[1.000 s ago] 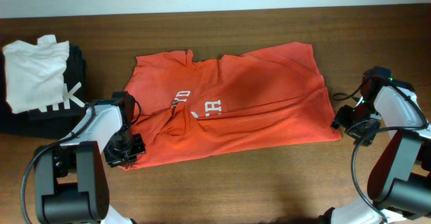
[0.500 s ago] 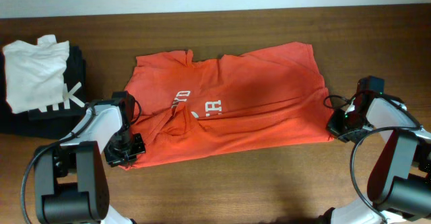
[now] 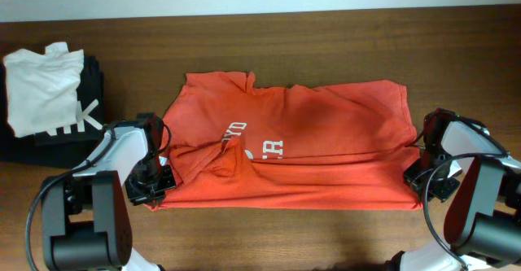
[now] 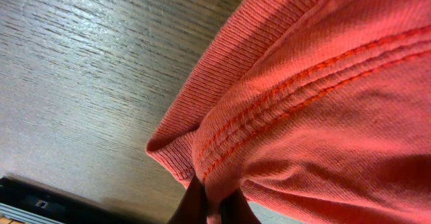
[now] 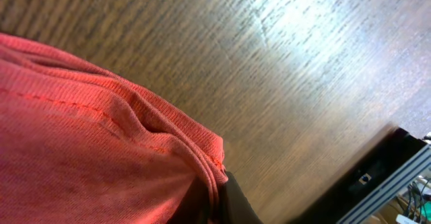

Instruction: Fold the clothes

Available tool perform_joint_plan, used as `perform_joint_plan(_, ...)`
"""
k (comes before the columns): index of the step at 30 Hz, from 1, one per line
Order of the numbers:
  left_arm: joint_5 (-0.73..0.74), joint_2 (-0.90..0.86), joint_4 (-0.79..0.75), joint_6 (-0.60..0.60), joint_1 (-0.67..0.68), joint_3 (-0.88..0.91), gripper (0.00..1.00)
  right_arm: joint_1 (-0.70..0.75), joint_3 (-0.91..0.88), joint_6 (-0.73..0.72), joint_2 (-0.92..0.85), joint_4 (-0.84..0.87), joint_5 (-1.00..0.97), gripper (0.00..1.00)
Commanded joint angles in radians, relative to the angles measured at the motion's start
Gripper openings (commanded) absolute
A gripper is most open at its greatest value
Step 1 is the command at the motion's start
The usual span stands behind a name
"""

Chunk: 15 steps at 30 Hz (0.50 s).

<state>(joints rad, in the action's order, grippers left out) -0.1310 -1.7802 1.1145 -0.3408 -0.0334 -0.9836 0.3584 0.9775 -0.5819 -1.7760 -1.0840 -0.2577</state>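
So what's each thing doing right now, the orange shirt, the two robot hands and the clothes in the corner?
T-shirt: spread on the table, wrinkled, near edge stretched between both grippers.
left gripper: shut on the T-shirt's near left corner.
right gripper: shut on its near right corner.
white garment: bunched, lying on the black garment.
black garment: folded, under the white one.

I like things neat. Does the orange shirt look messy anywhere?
Yes. The orange shirt has a bunched-up lump beside its white letters, toward the left claw, hiding part of the lettering. The rest lies fairly flat.
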Motion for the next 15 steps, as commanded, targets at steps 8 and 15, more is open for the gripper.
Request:
perform_joint_plan(8, 0.093, 0.185, -0.02, 0.054, -0.004, -0.261, 0.73, 0.002, 0.154, 0.214, 0.277, -0.028, 0.149, 0.78)
perform_joint_plan(15, 0.36, 0.099, -0.437, 0.127, -0.004, -0.318, 0.74, 0.002, 0.169, 0.264, 0.277, -0.036, 0.213, 0.8)
